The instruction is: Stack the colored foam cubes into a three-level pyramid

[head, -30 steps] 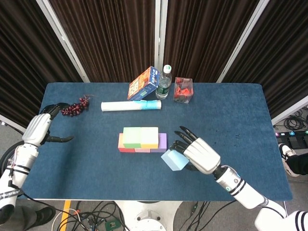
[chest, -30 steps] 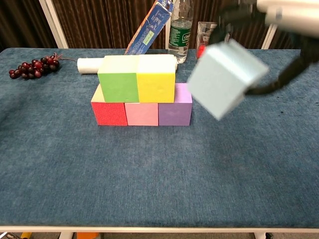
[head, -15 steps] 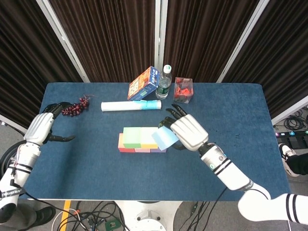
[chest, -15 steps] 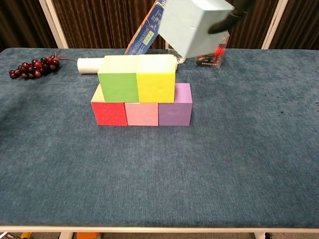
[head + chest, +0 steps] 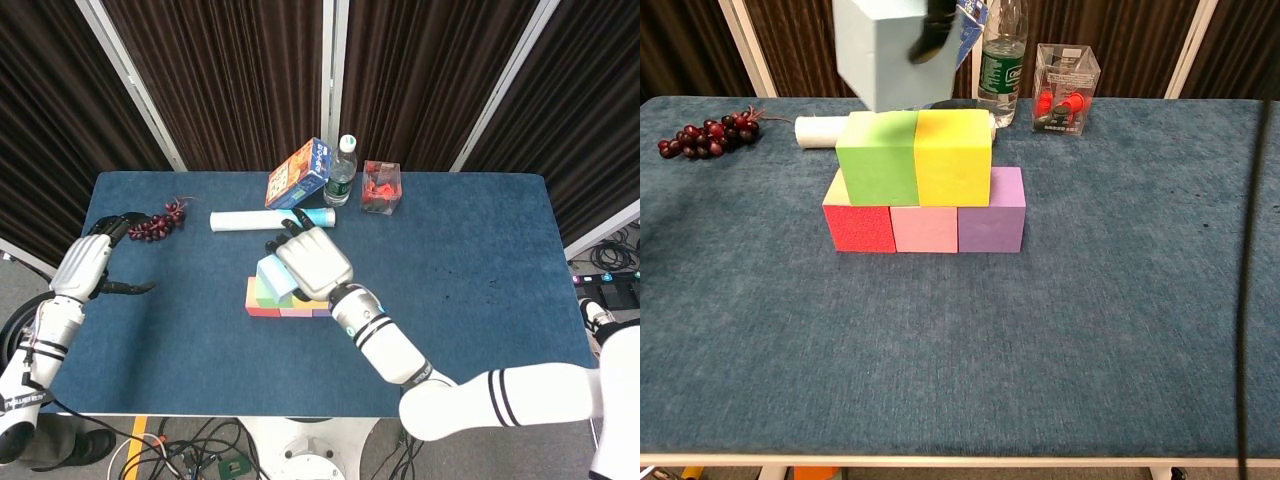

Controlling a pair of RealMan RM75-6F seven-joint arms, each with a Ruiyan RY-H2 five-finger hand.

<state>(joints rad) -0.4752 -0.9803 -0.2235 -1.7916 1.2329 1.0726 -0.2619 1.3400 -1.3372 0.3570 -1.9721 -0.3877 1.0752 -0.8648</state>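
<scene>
A stack of foam cubes stands mid-table: red (image 5: pixel 860 227), pink (image 5: pixel 925 228) and purple (image 5: pixel 992 215) below, green (image 5: pixel 878 158) and yellow (image 5: pixel 953 157) on top. My right hand (image 5: pixel 313 262) holds a light blue cube (image 5: pixel 883 50) in the air, just above the green and yellow pair; in the head view the blue cube (image 5: pixel 272 277) peeks out at the hand's left side. Only a dark finger (image 5: pixel 933 30) shows in the chest view. My left hand (image 5: pixel 88 264) hangs open near the table's left edge, holding nothing.
A bunch of dark grapes (image 5: pixel 158 223) lies at the far left. Behind the stack sit a white roll (image 5: pixel 262 220), a tilted blue-orange box (image 5: pixel 298 174), a water bottle (image 5: pixel 341 172) and a clear box with red bits (image 5: pixel 381 187).
My right hand has carried the light blue cube up and leftward, from beside the purple cube to over the stack's top row. The left hand has stayed put.
</scene>
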